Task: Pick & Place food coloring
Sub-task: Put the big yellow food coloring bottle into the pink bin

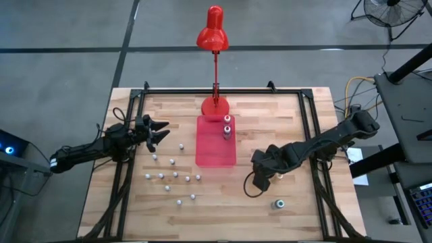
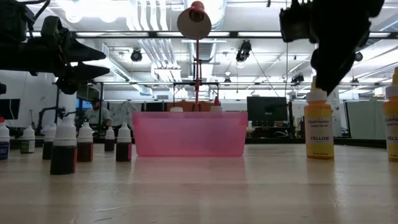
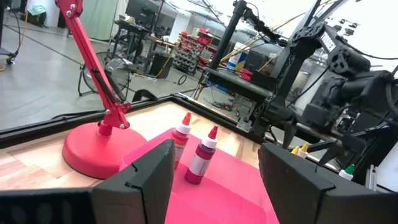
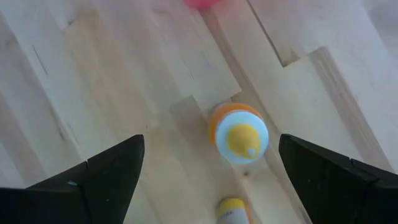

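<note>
At the left edge of the wooden table (image 1: 283, 135), the left gripper (image 1: 160, 131) hangs above the boards with its fingers spread and nothing between them, pointing toward the red bin (image 1: 214, 154). Just to its right, a loose scatter of small whitish-capped food coloring bottles (image 1: 174, 177) stands upright on the wood, between the left arm and the bin; in the low view several of them show dark liquid (image 2: 63, 149). The red bin lies at the table's middle, and two slightly bigger bottles (image 1: 227, 128) stand upright side by side near its far end, close to the round base of the red desk lamp (image 1: 214, 104); the left wrist view shows them with red and pink caps (image 3: 201, 162). Right of the bin, the right gripper (image 1: 262, 174) hovers over bare wood with its fingers wide apart and empty, pointed down at a yellow-capped bottle (image 4: 239, 134) standing directly below it, not touched. A second yellow bottle (image 4: 231, 210) shows just beside that one. Farther right and nearer the front edge, a teal-capped bottle (image 1: 277, 203) stands alone, well apart from the rest.
</note>
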{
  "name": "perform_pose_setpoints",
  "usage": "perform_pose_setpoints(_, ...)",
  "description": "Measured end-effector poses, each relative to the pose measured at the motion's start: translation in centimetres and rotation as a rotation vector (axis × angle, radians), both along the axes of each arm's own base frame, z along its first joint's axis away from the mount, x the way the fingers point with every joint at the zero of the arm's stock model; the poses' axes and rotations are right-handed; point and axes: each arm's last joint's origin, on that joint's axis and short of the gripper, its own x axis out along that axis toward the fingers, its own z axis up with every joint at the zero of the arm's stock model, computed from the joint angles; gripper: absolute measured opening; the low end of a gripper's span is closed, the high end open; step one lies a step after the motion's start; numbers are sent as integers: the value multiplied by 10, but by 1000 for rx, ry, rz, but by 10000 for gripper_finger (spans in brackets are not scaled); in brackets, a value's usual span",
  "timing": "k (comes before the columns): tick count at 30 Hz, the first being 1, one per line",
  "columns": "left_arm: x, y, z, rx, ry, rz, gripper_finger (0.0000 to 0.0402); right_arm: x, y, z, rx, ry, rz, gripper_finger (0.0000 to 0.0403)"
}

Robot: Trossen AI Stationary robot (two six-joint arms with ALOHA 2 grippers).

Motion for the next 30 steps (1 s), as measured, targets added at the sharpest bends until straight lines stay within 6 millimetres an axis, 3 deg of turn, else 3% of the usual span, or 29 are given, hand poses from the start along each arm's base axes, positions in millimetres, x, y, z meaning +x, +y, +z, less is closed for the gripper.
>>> perform_pose_setpoints(8,0,0,0,0,0,0,204,-8,-3,-26,-13,9,28,366)
perform_pose_setpoints(20,0,0,0,0,0,0,204,-8,-6,-36,-55,-33,46,361)
perform_pose_setpoints(30,0,0,0,0,1,0,204,-8,-6,-36,-55,-39,43,268)
